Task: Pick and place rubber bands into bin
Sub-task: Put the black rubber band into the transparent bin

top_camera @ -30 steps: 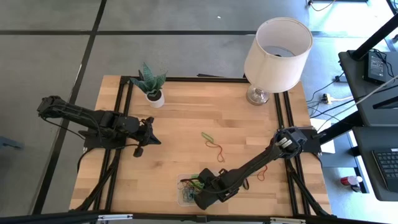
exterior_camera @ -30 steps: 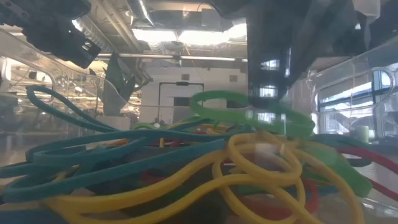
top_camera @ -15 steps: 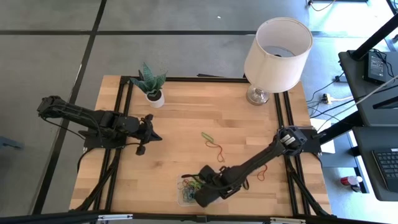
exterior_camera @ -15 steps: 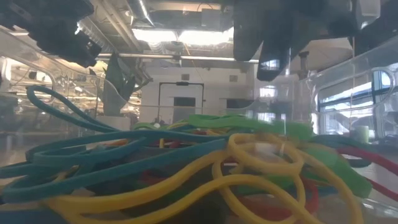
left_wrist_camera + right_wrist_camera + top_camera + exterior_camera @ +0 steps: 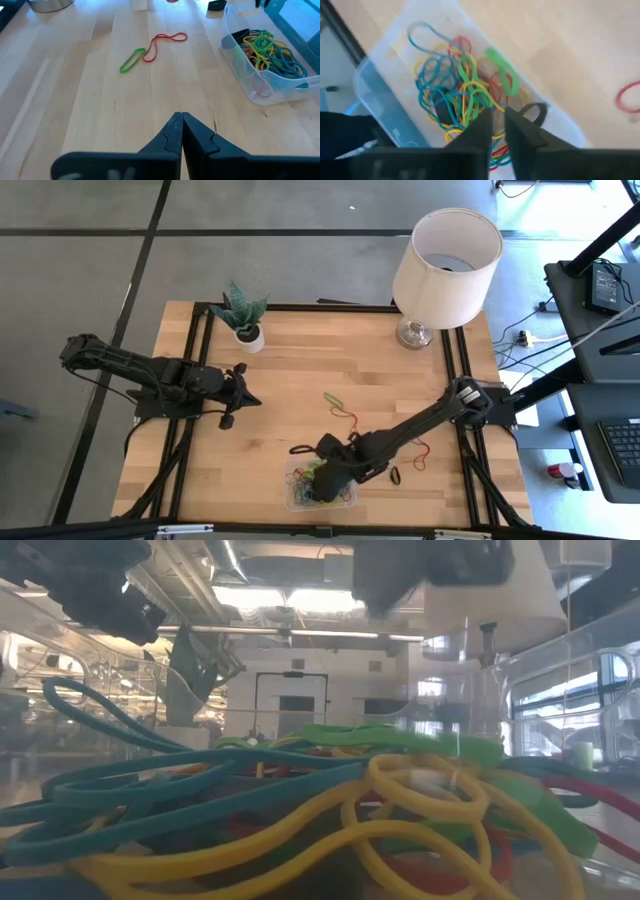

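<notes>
The clear bin (image 5: 345, 499) stands near the table's near edge and holds a tangle of rubber bands (image 5: 460, 95) in teal, yellow, green and red, which fill the low view (image 5: 330, 800). My right gripper (image 5: 498, 122) hovers above the bin, narrowly open and holding nothing. Loose bands lie flat on the wood: a green one (image 5: 333, 398), a red one (image 5: 347, 420), another red (image 5: 421, 456), and a black one (image 5: 300, 450) (image 5: 395, 475). My left gripper (image 5: 181, 120) waits shut at mid-left (image 5: 245, 397).
A white lamp (image 5: 445, 255) stands at the far right corner and a small potted plant (image 5: 242, 315) at the far left. Black rails (image 5: 200, 350) run along both sides. Bare wood lies between the bin and the loose bands.
My right gripper has let go of a green band inside the bin and risen out of it, drawing back toward the far edge. The green band has dropped flat onto the pile. The left arm has kept still.
</notes>
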